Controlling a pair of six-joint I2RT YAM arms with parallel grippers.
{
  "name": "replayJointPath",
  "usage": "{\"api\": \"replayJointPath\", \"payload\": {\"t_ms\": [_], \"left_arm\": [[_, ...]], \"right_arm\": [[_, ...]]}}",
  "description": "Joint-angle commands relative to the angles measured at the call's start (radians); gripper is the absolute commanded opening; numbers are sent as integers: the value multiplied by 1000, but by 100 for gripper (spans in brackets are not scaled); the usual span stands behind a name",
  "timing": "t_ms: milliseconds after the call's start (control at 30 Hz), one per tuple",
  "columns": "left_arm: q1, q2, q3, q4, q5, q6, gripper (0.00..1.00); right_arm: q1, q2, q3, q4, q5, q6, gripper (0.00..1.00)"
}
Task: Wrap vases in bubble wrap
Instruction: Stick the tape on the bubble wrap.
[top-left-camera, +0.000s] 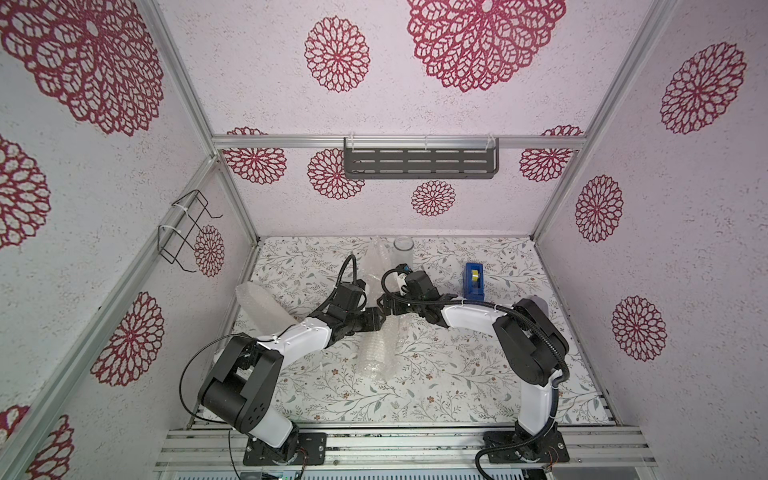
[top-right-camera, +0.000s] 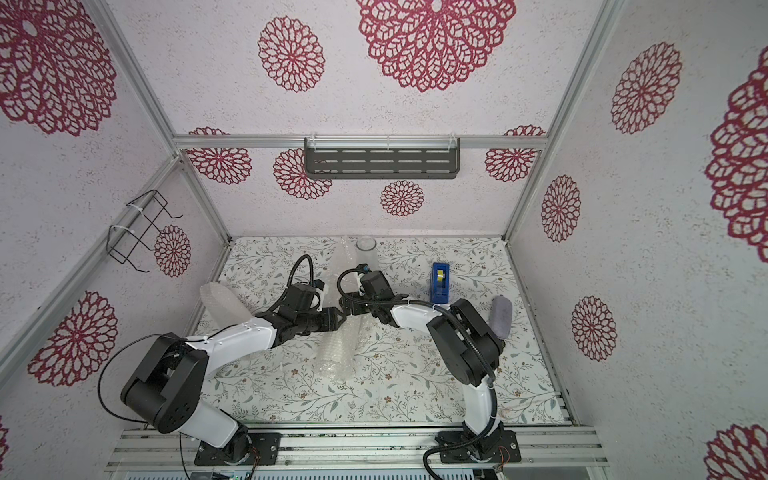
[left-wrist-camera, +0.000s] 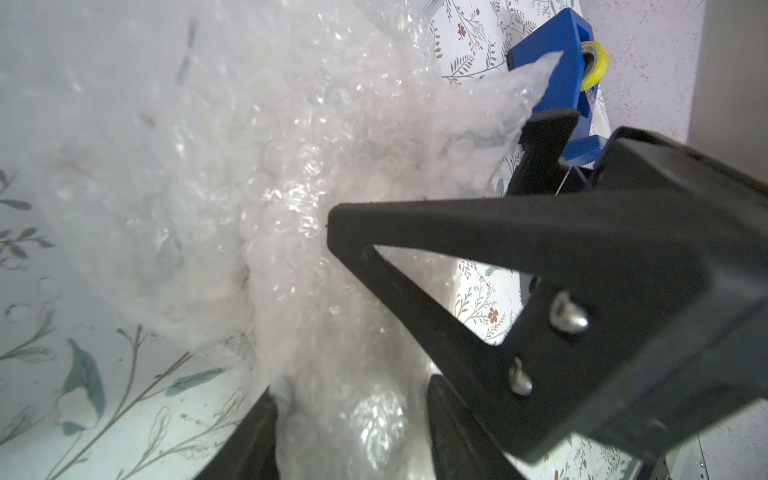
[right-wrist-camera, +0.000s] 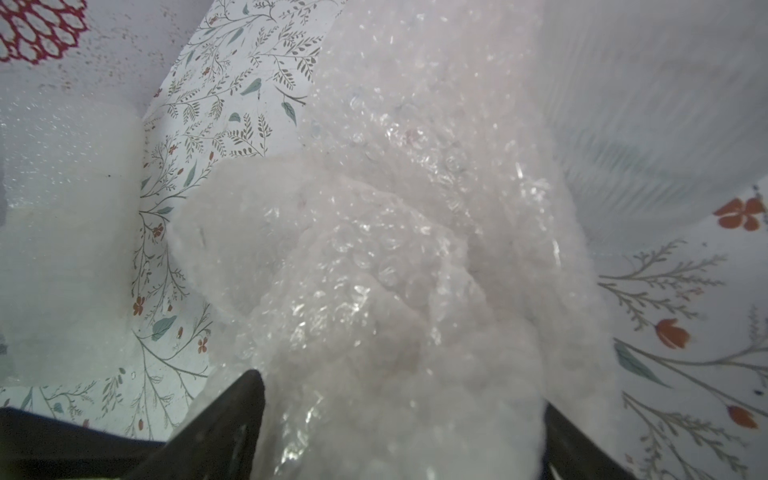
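Left wrist view, up close: the left tool (left-wrist-camera: 349, 395) has its jaws clamped on a crinkled roll of bubble wrap (left-wrist-camera: 291, 208), plastic bulging between them. Over in the right wrist view the right tool (right-wrist-camera: 401, 390) stands wide with wrap filling the gap, and whether it is squeezing I cannot tell. In both top views the two tools meet over that roll, lying mid-worktop (top-left-camera: 457, 395), with a clear glass vase (top-left-camera: 403, 249) upright at the back and a blue tape dispenser (top-left-camera: 473, 280) off right.
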Motion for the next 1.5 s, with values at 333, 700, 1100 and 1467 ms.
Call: {"api": "replayJointPath", "payload": {"t_ms": [333,700,1100,1467], "left_arm": [[-20,6,-30,-79,-3,11,53],[-21,-4,-36,-70,-2,4,52],[-22,-46,-36,-97,-55,-16,52],[-22,-22,-9,-97,-36,-31,52]], "right_arm": [[4,-157,-75,-3,-50,-8,87],[1,-214,-201,-18,53,-41,78],[-11,-233,-235,-45,117,-91,66],[-8,-213,-242,15,80,-88,64]]}}
